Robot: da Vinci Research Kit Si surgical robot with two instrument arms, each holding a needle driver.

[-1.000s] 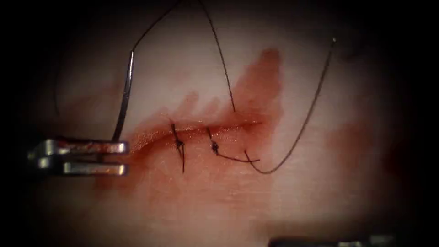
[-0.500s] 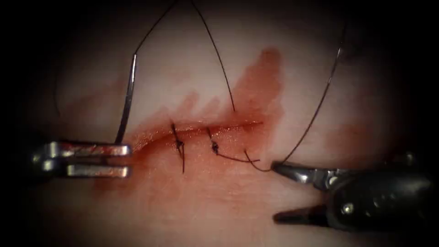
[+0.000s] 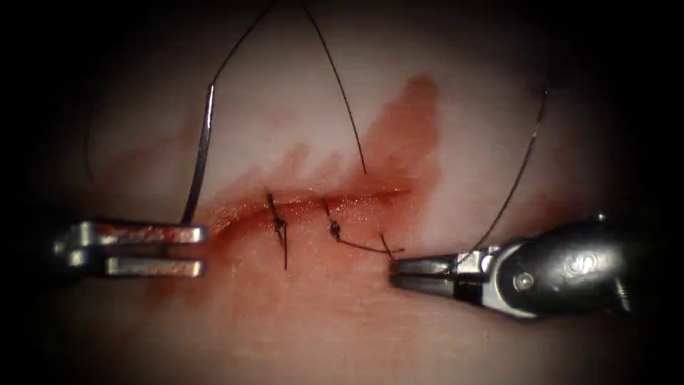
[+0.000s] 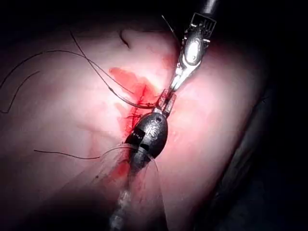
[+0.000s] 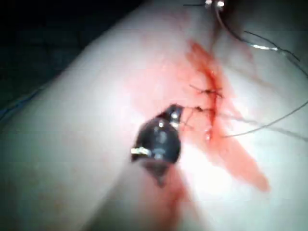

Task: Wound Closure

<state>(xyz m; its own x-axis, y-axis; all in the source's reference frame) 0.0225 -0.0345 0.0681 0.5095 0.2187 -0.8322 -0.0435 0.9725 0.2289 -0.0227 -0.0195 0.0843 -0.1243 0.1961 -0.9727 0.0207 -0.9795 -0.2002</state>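
Observation:
The cut (image 3: 356, 196) runs across the tissue (image 3: 285, 107) with two knotted stitches (image 3: 279, 227) (image 3: 333, 228) over it. At the cut's left end my left tool (image 3: 198, 249) is shut on the lower end of the curved needle (image 3: 201, 150). The needle stands up free of the tissue. Thread (image 3: 513, 185) comes down from the upper right into my right tool (image 3: 393, 272), which is shut on it just below the cut's right end, beside the second stitch's tail (image 3: 370, 248). Another strand (image 3: 342, 85) enters the tissue above the cut. The right tool (image 5: 175, 112) sits close to the stitches.
Red fluid (image 3: 406, 121) spreads along the cut and up toward the right. Loose thread (image 4: 57, 154) lies over the tissue around the wound. In the left wrist view the right tool (image 4: 192, 48) points toward my left tool's wrist (image 4: 151, 132).
The right tool came in from the lower right with its jaws open and shut on the thread beside the second stitch's tail, straightening that loop. The left tool and needle stayed put.

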